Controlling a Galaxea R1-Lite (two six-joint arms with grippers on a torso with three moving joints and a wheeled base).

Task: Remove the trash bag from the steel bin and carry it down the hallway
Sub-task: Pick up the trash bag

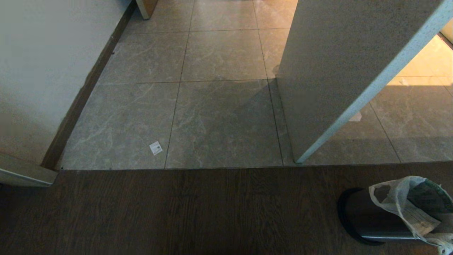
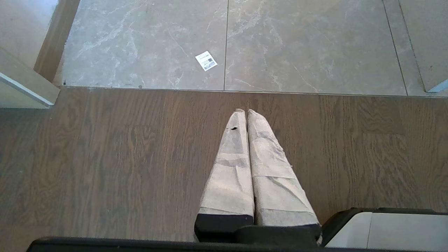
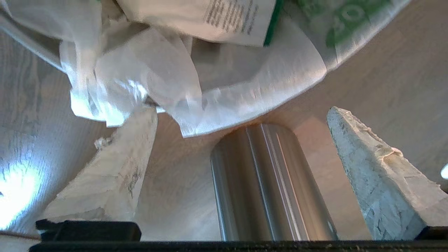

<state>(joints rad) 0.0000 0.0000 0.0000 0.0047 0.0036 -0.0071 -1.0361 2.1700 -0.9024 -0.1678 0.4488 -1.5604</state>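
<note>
The steel bin [image 1: 368, 219] stands on the dark wood floor at the bottom right of the head view. The trash bag [image 1: 407, 205], thin white plastic with green print and a paper slip, drapes over its rim. In the right wrist view my right gripper [image 3: 241, 110] is open, its two wrapped fingers [image 3: 115, 175] spread wide on either side of the bin's shiny wall [image 3: 269, 185]. The bag's hanging edge [image 3: 224, 77] lies just beyond the fingertips, and nothing is gripped. My left gripper [image 2: 246, 111] is shut and parked over the wood floor. The hallway tiles [image 1: 219, 106] stretch ahead.
A white partition wall [image 1: 336, 71] juts in at the right, and a white wall with dark baseboard [image 1: 42, 71] runs along the left. A small white sticker [image 1: 155, 147] lies on the tiles. A door edge [image 1: 24, 173] shows at the lower left.
</note>
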